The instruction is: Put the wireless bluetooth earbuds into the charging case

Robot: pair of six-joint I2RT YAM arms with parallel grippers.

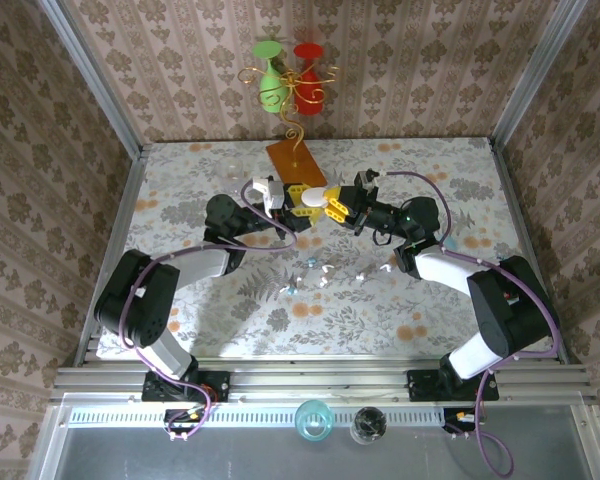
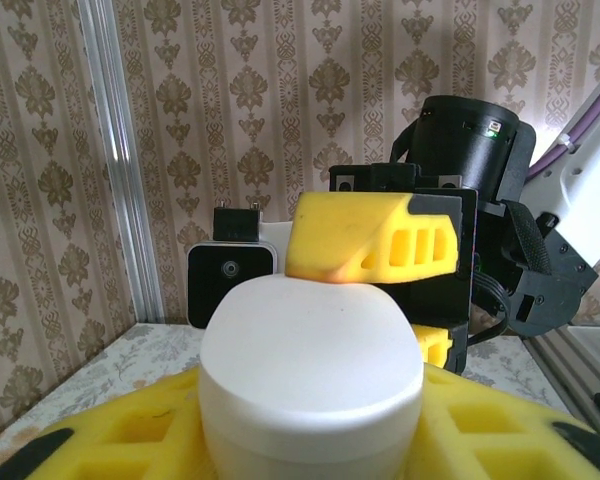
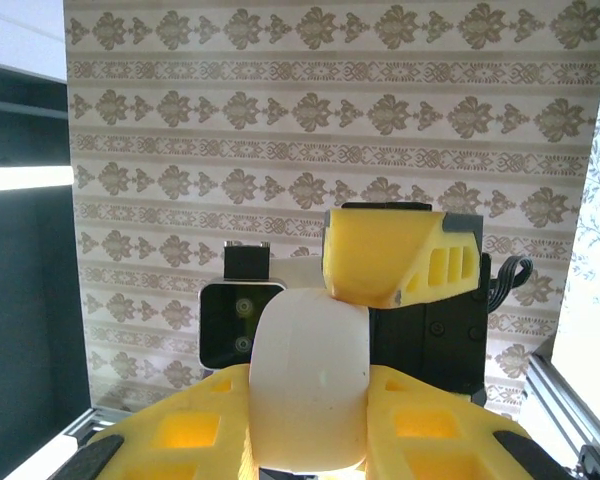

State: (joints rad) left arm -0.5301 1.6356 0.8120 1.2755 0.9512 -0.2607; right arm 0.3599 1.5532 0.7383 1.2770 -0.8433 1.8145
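In the top view my two grippers meet over the middle of the table around the white pebble-shaped charging case (image 1: 321, 203). The left gripper (image 1: 304, 204) is closing on the case (image 2: 310, 370), its yellow fingers (image 2: 90, 440) on either side. The right gripper (image 1: 342, 206) grips the same case (image 3: 308, 385) edge-on between its own fingers (image 3: 180, 430). Each wrist view shows the other gripper's yellow finger (image 2: 370, 240) pressing on top of the case. The case looks closed. The earbuds, tiny glinting pieces (image 1: 311, 265) (image 1: 385, 268), lie on the tablecloth below the grippers, apart from them.
An orange board (image 1: 295, 160) lies at the back centre, just behind the grippers. Green and red glasses hang on a gold wire stand (image 1: 290, 85) at the back wall. Two cups (image 1: 313, 420) stand on the shelf in front of the arm bases. Metal rails edge the table.
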